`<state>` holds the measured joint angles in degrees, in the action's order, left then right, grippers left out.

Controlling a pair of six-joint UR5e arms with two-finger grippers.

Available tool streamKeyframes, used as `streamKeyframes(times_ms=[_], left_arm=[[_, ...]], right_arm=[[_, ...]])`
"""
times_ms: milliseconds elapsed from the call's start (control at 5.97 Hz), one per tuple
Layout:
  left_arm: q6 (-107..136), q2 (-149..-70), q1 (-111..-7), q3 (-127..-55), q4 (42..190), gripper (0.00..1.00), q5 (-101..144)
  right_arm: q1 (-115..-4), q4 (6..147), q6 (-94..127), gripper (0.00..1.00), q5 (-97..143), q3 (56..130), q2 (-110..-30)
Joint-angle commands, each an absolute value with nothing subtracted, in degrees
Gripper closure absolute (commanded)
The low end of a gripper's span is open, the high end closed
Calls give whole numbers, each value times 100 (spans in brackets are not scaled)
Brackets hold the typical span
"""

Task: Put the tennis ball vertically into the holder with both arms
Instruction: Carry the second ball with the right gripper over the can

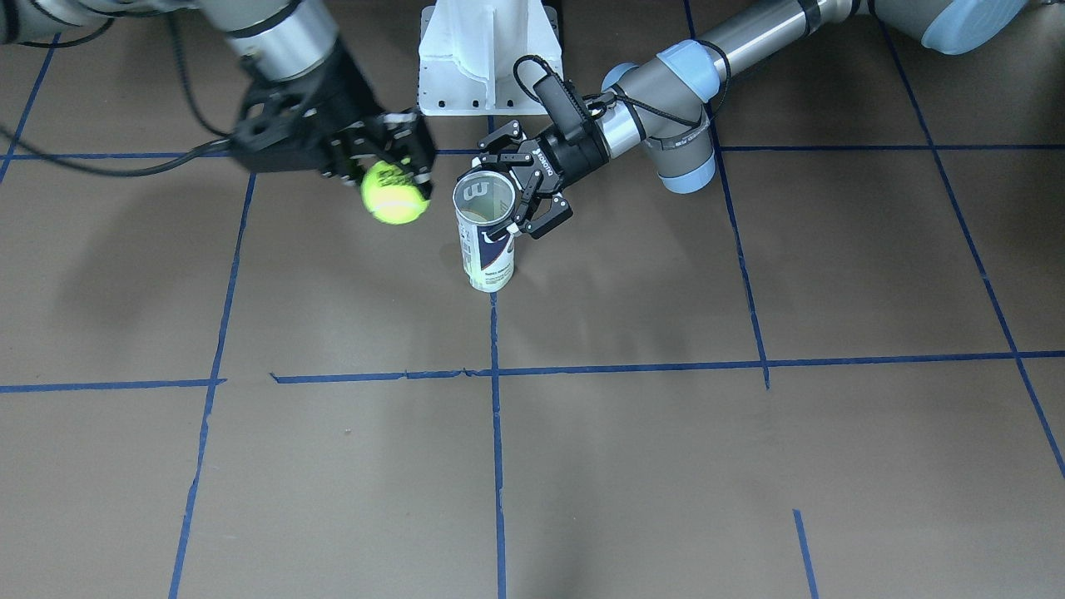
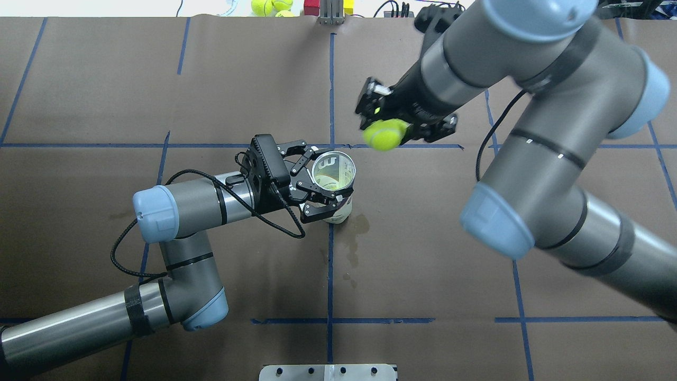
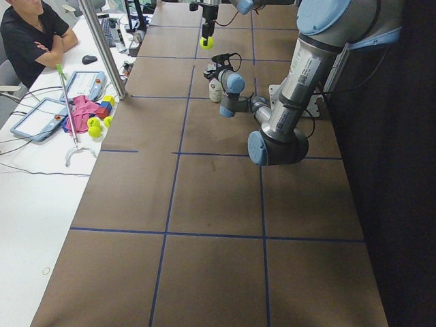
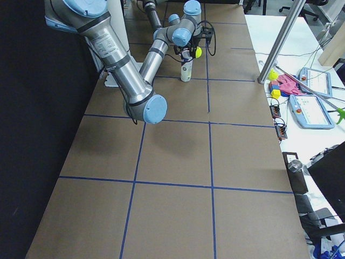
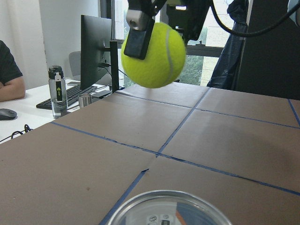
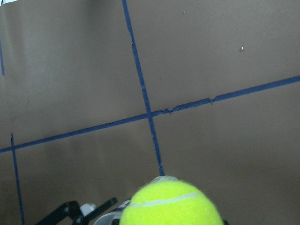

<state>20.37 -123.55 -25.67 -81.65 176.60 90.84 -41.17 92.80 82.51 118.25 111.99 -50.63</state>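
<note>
The holder is a clear can with a navy and white label. It stands upright on the brown table with its open mouth up. My left gripper is shut on the holder near its rim, from the side. My right gripper is shut on the tennis ball and holds it in the air. The ball hangs higher than the can's mouth and off to its side, not over it. In the left wrist view the ball hangs beyond the can's rim. The ball fills the bottom of the right wrist view.
A white pedestal base stands at the robot's side of the table, behind the can. A damp stain lies beside the can. Spare balls lie past the table's far edge. A person sits at a side desk holding tablets and blocks.
</note>
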Motion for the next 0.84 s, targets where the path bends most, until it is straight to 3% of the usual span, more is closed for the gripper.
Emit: streamKeyframes(times_ms=[0, 503, 670], left_arm=[[2048, -12349, -2575, -8174, 17666, 10, 9088], [2048, -12340, -2575, -8174, 17666, 10, 9088], [2048, -12340, -2575, -8174, 17666, 10, 9088]], right_arm=[[-3605, 9290, 8499, 100, 11349, 11067, -4844], [-3489, 9290, 8517, 100, 11224, 10550, -4405], [-3489, 9290, 8490, 88, 11215, 10503, -4403]])
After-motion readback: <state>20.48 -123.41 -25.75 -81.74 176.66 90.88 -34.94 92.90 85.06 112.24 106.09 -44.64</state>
